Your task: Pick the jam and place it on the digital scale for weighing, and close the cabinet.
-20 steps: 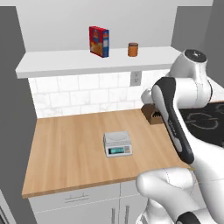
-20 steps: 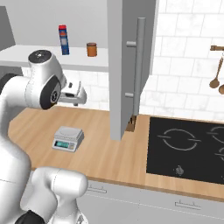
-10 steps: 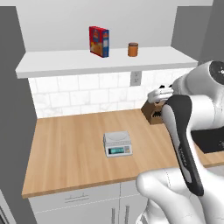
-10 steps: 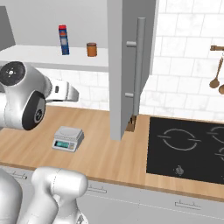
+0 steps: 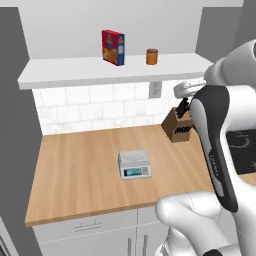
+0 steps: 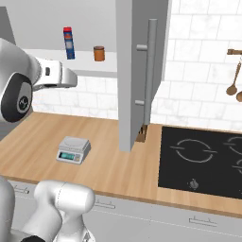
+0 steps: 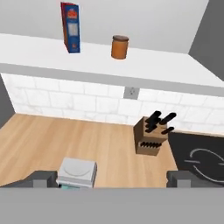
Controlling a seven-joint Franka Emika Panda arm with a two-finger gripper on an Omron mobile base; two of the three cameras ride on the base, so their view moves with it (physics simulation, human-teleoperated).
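On the shelf [image 5: 100, 70]: one jam [image 5: 152, 56], one box [image 5: 113, 47].

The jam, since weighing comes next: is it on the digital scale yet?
No, the jam stands on the cabinet shelf beside the box; the digital scale is bare.

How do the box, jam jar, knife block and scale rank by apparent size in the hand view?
1. Knife block, largest.
2. Red-and-blue box, seen edge-on; close to the block.
3. Digital scale, partly cut off at the bottom, so its rank is unsure.
4. Jam, smallest.
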